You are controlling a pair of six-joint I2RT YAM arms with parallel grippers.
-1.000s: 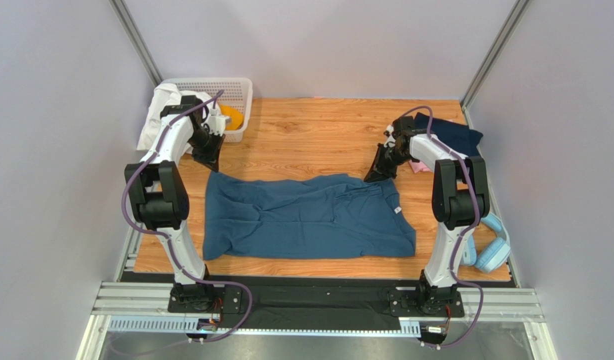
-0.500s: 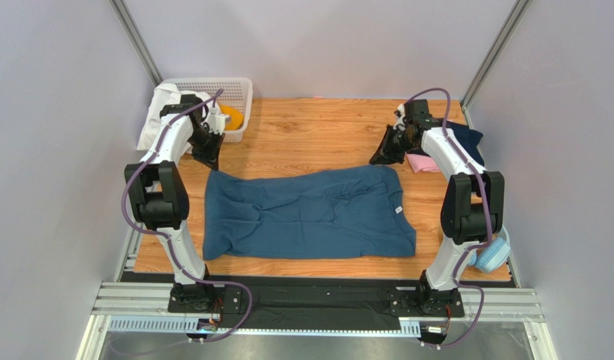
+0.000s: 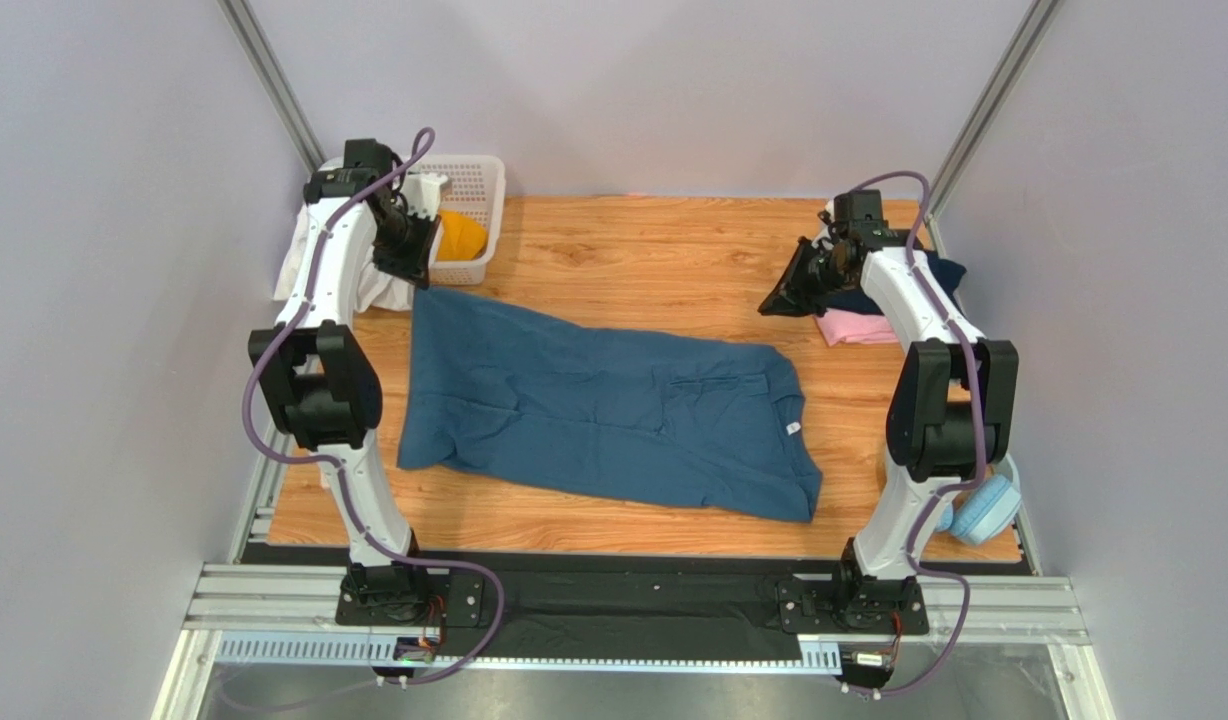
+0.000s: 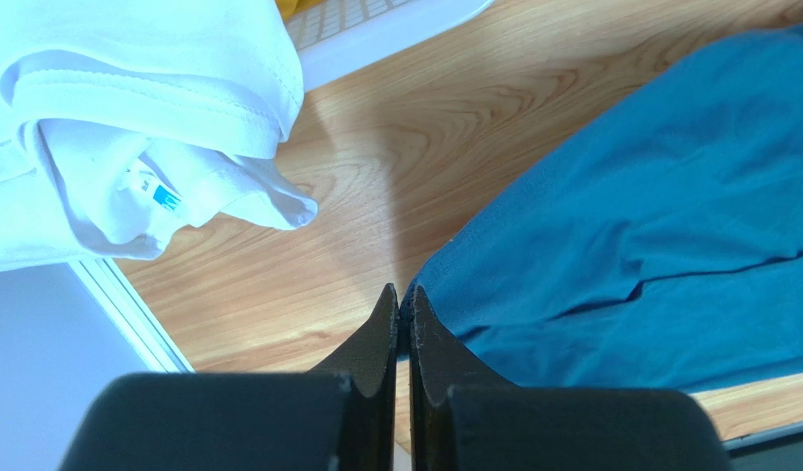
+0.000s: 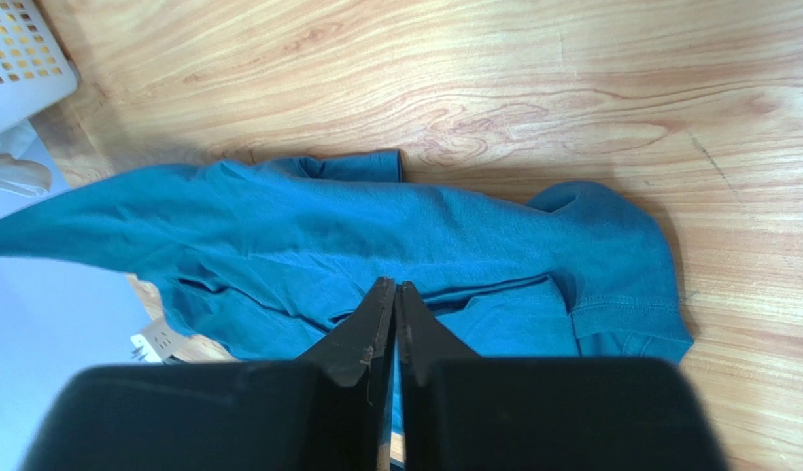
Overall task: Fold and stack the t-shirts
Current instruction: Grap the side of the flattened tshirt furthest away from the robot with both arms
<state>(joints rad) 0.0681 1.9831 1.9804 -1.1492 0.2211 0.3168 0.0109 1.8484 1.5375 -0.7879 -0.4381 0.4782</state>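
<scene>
The left end effector is gripping the far-left corner of the blue shirt, its fingers closed tight on the hem, and over the last second it has been pulling that corner away toward the far-left corner of the desk, close by the basket and the white shirt that is hanging over the left edge. The shirt, bunched along its far edge a moment ago, is now lying stretched out on a slant from the far-left toward the near-right, flatter and with fewer creases. The right end effector has been drawing back from the shirt's far-right corner and is now hovering well apart from it near the right edge, just beside the pink shirt and the navy shirt; its fingers are pressed together and, as far as the wrist view shows, are holding nothing. This is looking like the spreading step rather than a fold: the cloth is getting smoothed so that it can be folded, and only one corner is being held. Only the pink and navy shirts are stacked yet, so most of the job is still lying ahead.
</scene>
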